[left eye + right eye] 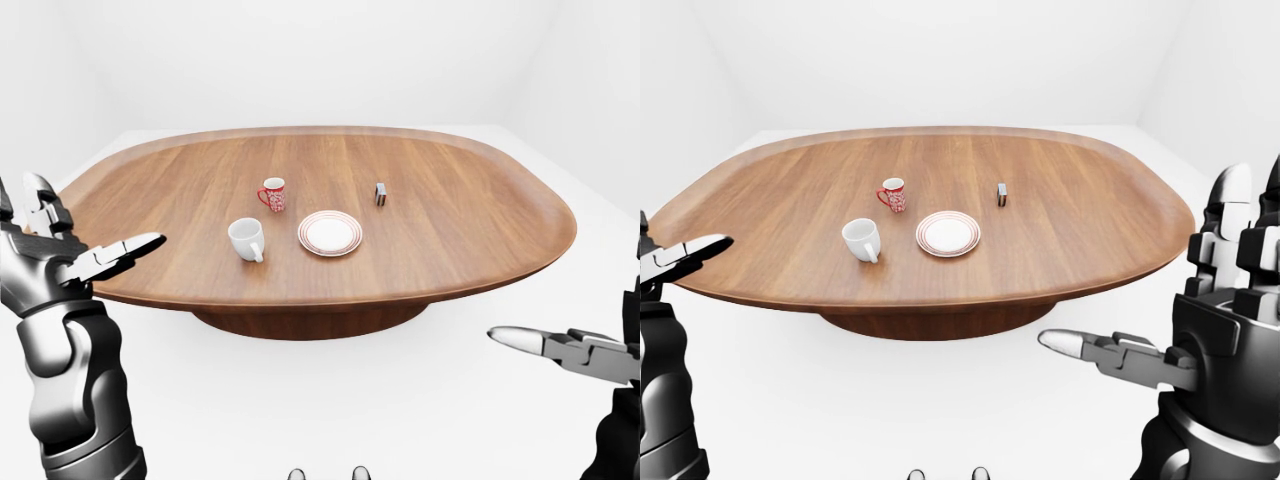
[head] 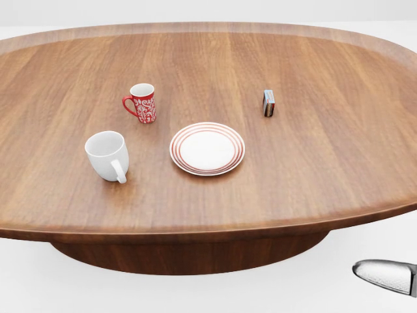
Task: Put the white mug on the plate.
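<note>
The white mug [image 2: 107, 155] stands upright on the oval wooden table [image 2: 313, 176], handle toward the bottom of the head view. The white plate [image 2: 207, 149] with red rings lies just right of it, apart from it and bare. My left hand [image 1: 90, 225] is open and empty at the left of the left-eye view, beside the table's edge and well short of the mug. My right hand [image 1: 1160, 280] is open and empty at the lower right of the right-eye view, off the table. Only its thumb tip [image 2: 384, 275] shows in the head view.
A red patterned mug [image 2: 142, 103] stands above the white mug and left of the plate in the head view. A small box [image 2: 268, 103] stands to the plate's upper right. White floor and walls surround the table. My feet [image 1: 325, 474] show at the bottom.
</note>
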Tool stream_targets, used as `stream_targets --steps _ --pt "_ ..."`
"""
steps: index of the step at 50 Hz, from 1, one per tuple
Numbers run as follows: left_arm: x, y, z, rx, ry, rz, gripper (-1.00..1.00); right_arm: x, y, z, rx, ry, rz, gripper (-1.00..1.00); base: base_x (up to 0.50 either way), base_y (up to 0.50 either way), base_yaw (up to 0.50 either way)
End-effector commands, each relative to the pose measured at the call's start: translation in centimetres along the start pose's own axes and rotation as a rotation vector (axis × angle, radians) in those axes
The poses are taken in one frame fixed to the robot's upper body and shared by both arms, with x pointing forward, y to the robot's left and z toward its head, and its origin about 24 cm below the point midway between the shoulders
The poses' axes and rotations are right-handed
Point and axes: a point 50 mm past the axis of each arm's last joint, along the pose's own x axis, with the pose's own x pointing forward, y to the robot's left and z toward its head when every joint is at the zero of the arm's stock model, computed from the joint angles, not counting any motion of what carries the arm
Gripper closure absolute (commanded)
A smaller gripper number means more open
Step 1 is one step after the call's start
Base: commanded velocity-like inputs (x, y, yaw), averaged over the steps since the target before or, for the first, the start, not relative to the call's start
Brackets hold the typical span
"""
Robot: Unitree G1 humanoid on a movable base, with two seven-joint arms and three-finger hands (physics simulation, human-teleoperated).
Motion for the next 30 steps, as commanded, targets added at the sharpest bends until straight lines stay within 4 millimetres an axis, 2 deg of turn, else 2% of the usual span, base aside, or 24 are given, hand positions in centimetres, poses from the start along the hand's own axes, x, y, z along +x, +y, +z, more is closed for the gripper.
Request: stream_targets --steps 1,30 --pt "0.1 0.13 0.33 -0.006 -0.012 0.009 -1.0 -0.06 -0.02 0.38 -0.013 -0.012 0.005 -1.0 0.0 0.0 0.0" --pt "0.05 0.23 0.46 -0.007 -0.016 0.012 -1.0 -0.24 0.09 -0.03 -0.014 0.015 0.012 -1.0 0.18 0.0 0.0"
